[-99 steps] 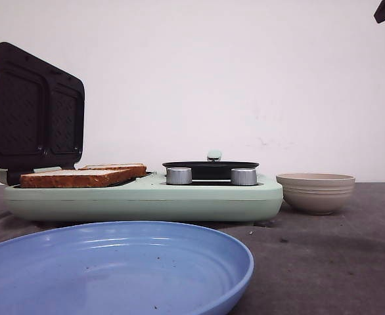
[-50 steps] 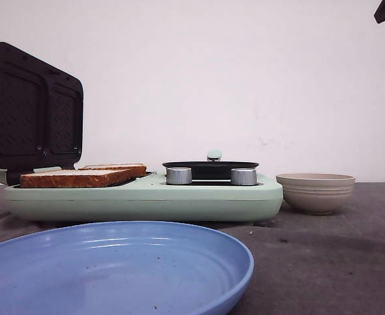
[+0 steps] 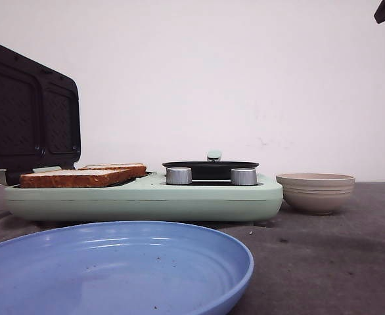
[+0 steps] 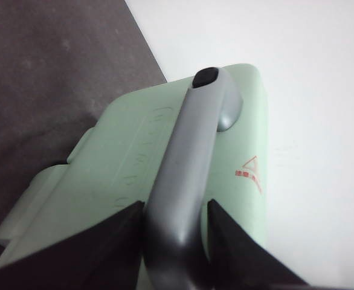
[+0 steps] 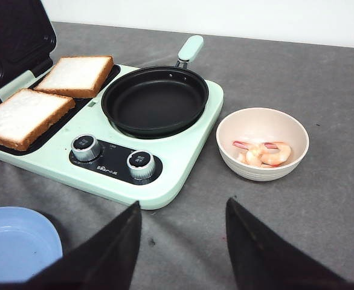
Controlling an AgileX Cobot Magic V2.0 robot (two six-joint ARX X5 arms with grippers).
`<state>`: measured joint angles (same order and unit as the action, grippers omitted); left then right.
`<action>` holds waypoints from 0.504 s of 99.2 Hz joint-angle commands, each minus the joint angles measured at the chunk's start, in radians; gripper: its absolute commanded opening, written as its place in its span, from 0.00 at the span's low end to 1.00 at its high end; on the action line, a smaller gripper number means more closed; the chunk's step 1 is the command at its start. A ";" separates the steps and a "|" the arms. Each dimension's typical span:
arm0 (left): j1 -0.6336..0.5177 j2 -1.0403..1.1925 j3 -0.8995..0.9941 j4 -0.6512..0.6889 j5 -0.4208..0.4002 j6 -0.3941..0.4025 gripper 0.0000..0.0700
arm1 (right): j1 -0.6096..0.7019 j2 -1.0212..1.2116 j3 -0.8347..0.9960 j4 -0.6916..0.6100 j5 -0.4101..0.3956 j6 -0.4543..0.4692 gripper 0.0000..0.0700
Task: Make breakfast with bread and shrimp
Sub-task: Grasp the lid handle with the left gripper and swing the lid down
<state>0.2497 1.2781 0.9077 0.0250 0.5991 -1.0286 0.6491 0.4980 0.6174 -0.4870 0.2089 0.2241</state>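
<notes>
Between the fingers of the left pincer (image 4: pixel 176 226) runs the grey bar handle (image 4: pixel 186 163) of the mint-green hinged lid (image 3: pixel 28 111) of the pale green breakfast maker (image 3: pixel 146 197); the pincer is clamped on that handle. Compared with the views half a second and a second earlier, the lid's dark ribbed inner plate has tipped further back, its top edge now lying more to the left and showing less green rim. The likely reading is that the sandwich plates are being opened fully, so that the toast can be lifted out.

The two square slices of white bread with browned crusts (image 5: pixel 44 99) lie flat, side by side, on the lower plate, just below the raised lid and therefore close beneath the left pincer. Beside them sits the empty black round frying pan (image 5: pixel 154 99), with two silver knobs (image 5: pixel 113 157) in front. The right pincer (image 5: pixel 180 241) hovers high with its fingers spread wide and nothing between them; ahead of it stands the beige ceramic bowl (image 5: pixel 261 169) holding pink shrimp (image 5: pixel 264 152), and off to its side the round blue plate (image 5: pixel 17 241).

The bench (image 3: pixel 337 256) is covered in dark grey, lightly speckled cloth; behind it stands a plain white wall (image 3: pixel 245 79).
</notes>
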 commanded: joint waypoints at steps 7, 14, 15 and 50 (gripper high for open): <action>-0.017 0.017 0.001 -0.003 -0.001 0.057 0.02 | 0.010 0.004 0.003 0.007 -0.002 -0.006 0.38; -0.030 0.017 0.001 -0.003 -0.002 0.069 0.02 | 0.010 0.004 0.003 0.007 -0.002 -0.006 0.38; -0.033 0.017 0.001 -0.003 -0.002 0.071 0.01 | 0.010 0.004 0.003 0.007 -0.002 -0.006 0.38; -0.208 0.017 0.001 -0.014 -0.106 0.205 0.02 | 0.010 0.004 0.003 0.007 -0.002 -0.006 0.38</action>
<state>0.0601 1.2705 0.9104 0.0410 0.5400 -0.9367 0.6491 0.4980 0.6178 -0.4870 0.2089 0.2241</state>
